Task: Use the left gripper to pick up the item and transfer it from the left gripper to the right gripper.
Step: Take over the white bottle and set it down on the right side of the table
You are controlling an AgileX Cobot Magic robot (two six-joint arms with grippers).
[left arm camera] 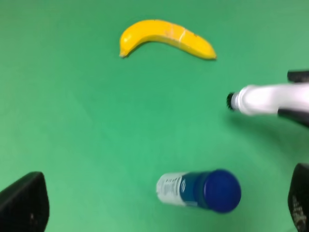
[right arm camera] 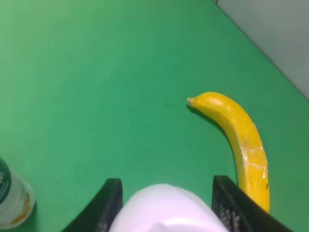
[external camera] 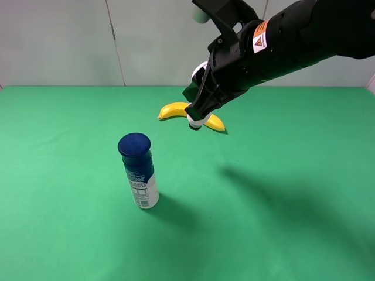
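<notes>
Right gripper (external camera: pixel 198 114) clenches the slim white bottle (external camera: pixel 197 120), cap pointing down beyond its fingers; left gripper (left arm camera: pixel 163 200) stands released, apart.

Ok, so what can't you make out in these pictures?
- White bottle: exterior view, right end effector covers most of it; right wrist view, frame edge cuts it, blurred.
- Left end effector fingers: left wrist view, only tips at the frame edge; absent from exterior view.
- Blue-capped bottle label: too small in exterior view, blurred in left wrist view.
</notes>
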